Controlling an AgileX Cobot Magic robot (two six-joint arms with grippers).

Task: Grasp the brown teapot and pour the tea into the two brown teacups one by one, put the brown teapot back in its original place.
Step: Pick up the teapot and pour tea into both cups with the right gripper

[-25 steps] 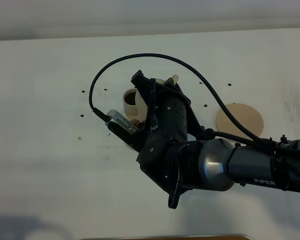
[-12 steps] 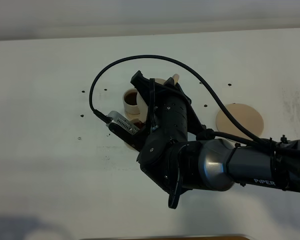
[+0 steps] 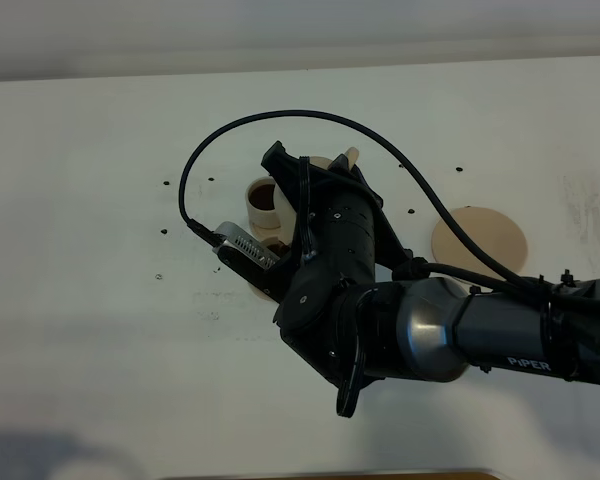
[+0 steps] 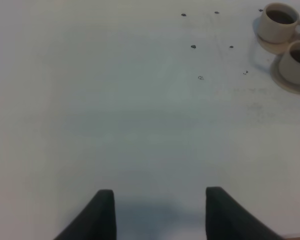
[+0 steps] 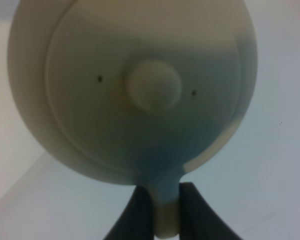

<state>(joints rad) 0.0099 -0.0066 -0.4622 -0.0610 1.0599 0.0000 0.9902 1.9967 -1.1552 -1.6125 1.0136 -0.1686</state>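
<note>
Right claw [image 5: 166, 200] pinches the handle of the round, matte beige, knob-lidded brown teapot [image 5: 135, 90].

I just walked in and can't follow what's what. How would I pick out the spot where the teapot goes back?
Start from the big black arm stretched across the white table and look just past its elbow side, toward the right edge. There lies a flat round tan saucer, bare, with nothing on it. Unlike the saucers under the two teacups, it is wider and stands alone.
</note>
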